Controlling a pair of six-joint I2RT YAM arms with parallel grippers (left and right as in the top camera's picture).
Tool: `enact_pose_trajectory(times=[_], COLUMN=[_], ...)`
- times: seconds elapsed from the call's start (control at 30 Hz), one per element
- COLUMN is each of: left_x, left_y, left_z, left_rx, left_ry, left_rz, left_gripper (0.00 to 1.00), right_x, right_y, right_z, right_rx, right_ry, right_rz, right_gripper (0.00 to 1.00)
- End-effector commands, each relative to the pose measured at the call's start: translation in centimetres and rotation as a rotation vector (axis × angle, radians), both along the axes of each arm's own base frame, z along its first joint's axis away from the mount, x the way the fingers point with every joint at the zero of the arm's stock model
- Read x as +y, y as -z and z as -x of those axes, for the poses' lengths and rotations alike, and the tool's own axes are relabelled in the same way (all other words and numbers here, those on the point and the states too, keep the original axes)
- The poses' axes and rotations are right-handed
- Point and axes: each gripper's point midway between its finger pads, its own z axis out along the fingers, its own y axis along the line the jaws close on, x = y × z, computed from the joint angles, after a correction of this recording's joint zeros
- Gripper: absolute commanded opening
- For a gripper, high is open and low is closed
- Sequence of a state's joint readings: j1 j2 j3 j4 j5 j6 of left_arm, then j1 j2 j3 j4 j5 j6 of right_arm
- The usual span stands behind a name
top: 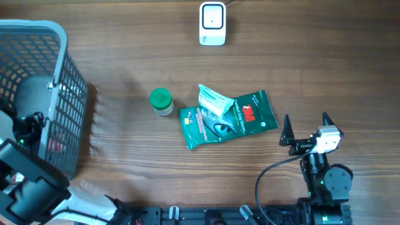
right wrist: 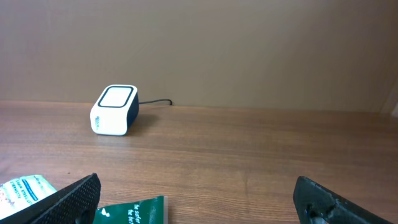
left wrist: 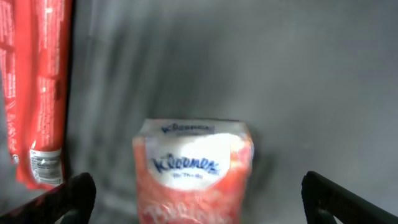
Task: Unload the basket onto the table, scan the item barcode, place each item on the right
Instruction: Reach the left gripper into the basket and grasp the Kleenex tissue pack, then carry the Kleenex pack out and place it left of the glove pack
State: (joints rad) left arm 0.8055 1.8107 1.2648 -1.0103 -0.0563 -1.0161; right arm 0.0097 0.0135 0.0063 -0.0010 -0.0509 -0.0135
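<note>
Overhead: my right fingers (top: 287, 127) stand wide apart, empty, just beside the green packet (top: 240, 115); the scanner (top: 212, 24) sits across the surface. Left wrist: my left fingers (left wrist: 68, 196), wide apart and empty, frame the tissue pack (left wrist: 193, 174) inside the basket (left wrist: 280, 74); a skewed squeeze could crush it or cover its barcode. Right wrist: scanner unobstructed.

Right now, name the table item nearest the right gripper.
The green glove package: it lies just left of the right gripper, while the white pouch and green-capped jar sit farther left.
</note>
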Motion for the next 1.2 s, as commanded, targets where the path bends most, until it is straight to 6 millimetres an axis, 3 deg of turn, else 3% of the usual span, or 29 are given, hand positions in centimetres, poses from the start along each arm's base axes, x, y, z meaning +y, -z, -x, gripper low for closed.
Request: enact_pose_trajectory(times=[0.0,0.03,0.07,0.1,0.17,0.2,0.27,0.33,0.4,0.43,0.47,0.53,0.57,0.63,0.67,0.73,0.77,0.83,0.9,0.93,1.03,1.17], left_x=[-1.5,-1.7,-1.9,-2.1,-1.9,-1.6,-0.9,0.0,1.4,2.0,2.3,2.3,1.7,-1.9,-4.3,-11.0,-14.9,-20.8,-24.5,-26.8,-30.9,-36.0], left_y=[2.9,3.8,4.3,4.5,4.4,4.0,2.5,-0.3,-5.3,-9.2,-11.7,-21.0,-24.3,-30.6,-32.3,-34.4,-34.3,-32.6,-29.9,-27.2,-22.1,-12.2], left_z=[1.0,1.1,1.3,1.5,1.2,0.8,-0.8,-2.7,-5.2,-6.7,-7.4,-8.5,-8.4,-8.1,-7.8,-6.9,-6.2,-5.0,-3.9,-3.0,-2.3,-1.3], left_rx=[0.009,0.002,0.000,0.004,-0.007,-0.021,-0.086,-0.168,-0.291,-0.380,-0.431,-0.596,-0.656,-0.795,-0.837,-0.881,-0.865,-0.775,-0.645,-0.521,-0.353,-0.137], left_ry=[-0.017,-0.017,-0.016,-0.017,-0.016,-0.016,-0.010,-0.004,0.011,0.034,0.059,0.098,0.116,0.217,0.262,0.397,0.490,0.661,0.780,0.822,0.883,0.924], left_rz=[0.046,0.039,0.042,0.046,0.041,0.032,0.022,-0.001,-0.056,-0.101,-0.132,-0.253,-0.288,-0.331,-0.332,-0.301,-0.269,-0.192,-0.143,-0.125,-0.127,-0.159], left_gripper=[1.00,1.00,0.91,0.74,0.51,0.34,0.17,0.15,0.15,0.15,0.15,0.15,0.15,0.16,0.16,0.17,0.17,0.18,0.18,0.18,0.20,0.21], right_x=[-0.1,-0.1,-0.1,-0.1,-0.1,-0.1,-0.1,-0.1,-0.1,-0.1,-0.1,-0.1,-0.1,-0.1,-0.1,-0.1,-0.1,-0.1,-0.1,-0.1,-0.1,-0.1], right_y=[-0.1,-0.1,-0.1,-0.1,-0.1,-0.1,-0.1,-0.1,-0.1,-0.1,-0.1,-0.1,-0.1,-0.1,-0.1,-0.1,-0.1,-0.1,-0.1,-0.1,-0.1,-0.1], right_z=[0.0,0.0,0.0,0.0,0.0,0.0,0.0,0.0,0.0,0.0,0.0,0.0,0.0,0.0,0.0,0.0,0.0,0.0,0.0,0.0,0.0,0.0], right_rx=[-0.008,-0.007,-0.008,-0.008,-0.008,-0.008,-0.008,-0.008,-0.008,-0.008,-0.008,-0.008,-0.008,-0.008,-0.008,-0.007,-0.008,-0.008,-0.008,-0.008,-0.007,-0.008], right_ry=[0.008,0.008,0.008,0.008,0.008,0.008,0.008,0.008,0.008,0.008,0.008,0.008,0.008,0.008,0.008,0.008,0.008,0.008,0.008,0.008,0.008,0.008], right_rz=[0.011,0.011,0.011,0.011,0.012,0.011,0.011,0.011,0.011,0.011,0.011,0.011,0.011,0.011,0.011,0.011,0.012,0.011,0.011,0.011,0.011,0.011], right_gripper=[1.00,0.99,1.00,1.00,1.00,1.00,0.99,1.00,1.00,1.00,1.00,1.00,1.00,1.00,1.00,1.00,1.00,1.00,1.00,1.00,1.00,1.00])
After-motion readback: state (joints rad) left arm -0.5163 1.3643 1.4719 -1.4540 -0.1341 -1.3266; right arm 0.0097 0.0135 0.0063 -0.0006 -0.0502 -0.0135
